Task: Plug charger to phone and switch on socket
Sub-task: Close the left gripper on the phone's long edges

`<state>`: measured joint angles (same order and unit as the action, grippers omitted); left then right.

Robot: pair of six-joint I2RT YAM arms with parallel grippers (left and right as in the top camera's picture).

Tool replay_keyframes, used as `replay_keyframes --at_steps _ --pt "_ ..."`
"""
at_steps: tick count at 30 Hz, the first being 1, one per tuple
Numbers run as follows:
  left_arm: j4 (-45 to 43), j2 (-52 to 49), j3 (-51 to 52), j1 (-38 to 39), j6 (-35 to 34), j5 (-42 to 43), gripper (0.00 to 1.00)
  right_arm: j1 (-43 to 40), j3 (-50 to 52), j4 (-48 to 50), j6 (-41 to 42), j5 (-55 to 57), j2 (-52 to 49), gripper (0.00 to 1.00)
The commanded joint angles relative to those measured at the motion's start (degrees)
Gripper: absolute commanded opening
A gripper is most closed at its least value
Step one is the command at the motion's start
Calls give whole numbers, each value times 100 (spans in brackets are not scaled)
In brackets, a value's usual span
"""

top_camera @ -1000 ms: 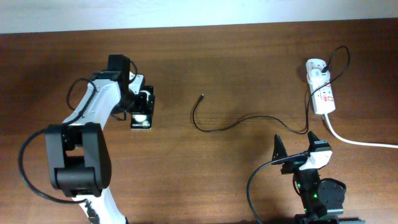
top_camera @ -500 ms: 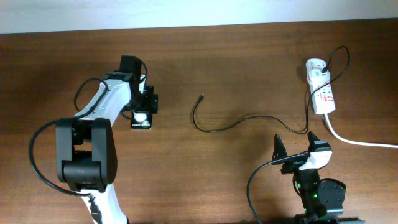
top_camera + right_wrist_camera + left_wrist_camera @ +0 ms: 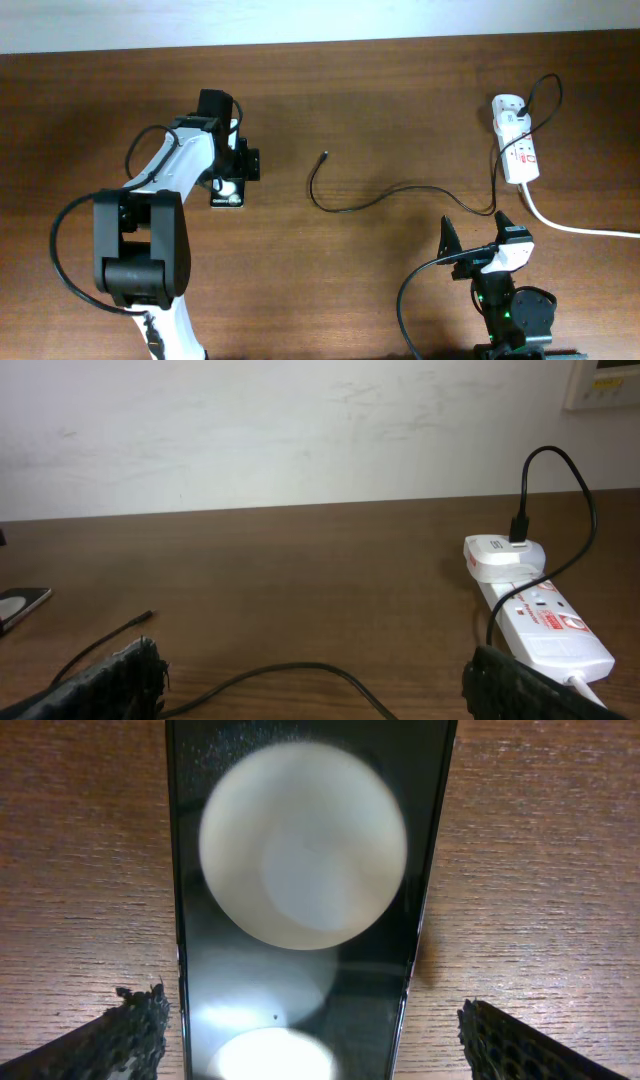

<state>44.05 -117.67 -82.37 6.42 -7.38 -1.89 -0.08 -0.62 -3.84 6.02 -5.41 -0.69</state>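
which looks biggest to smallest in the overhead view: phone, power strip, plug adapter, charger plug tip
1. power strip and phone: too close to rank, since the left gripper covers much of the phone.
2. white plug adapter.
3. charger plug tip, clearly the smallest.

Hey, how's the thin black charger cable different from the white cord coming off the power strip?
The charger cable is thin and black; the white cord is thicker. The charger cable snakes across the table to a loose plug tip; the white cord runs out of the overhead view. Both start at the power strip.
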Motion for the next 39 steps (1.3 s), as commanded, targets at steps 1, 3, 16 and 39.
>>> replay_keyframes --at_steps 1,3,16,39 --pt "-76 -146 -83 -2 -74 39 97 -28 31 -24 42 -35 48 99" --pt "-114 -238 -83 -4 -74 39 97 -28 31 -24 42 -35 48 99" --pt "-155 -470 -83 -17 39 -243 99 -28 31 -26 42 -35 48 99" --pt "-114 -468 -142 -17 55 -240 75 -28 31 -26 42 -35 48 99"
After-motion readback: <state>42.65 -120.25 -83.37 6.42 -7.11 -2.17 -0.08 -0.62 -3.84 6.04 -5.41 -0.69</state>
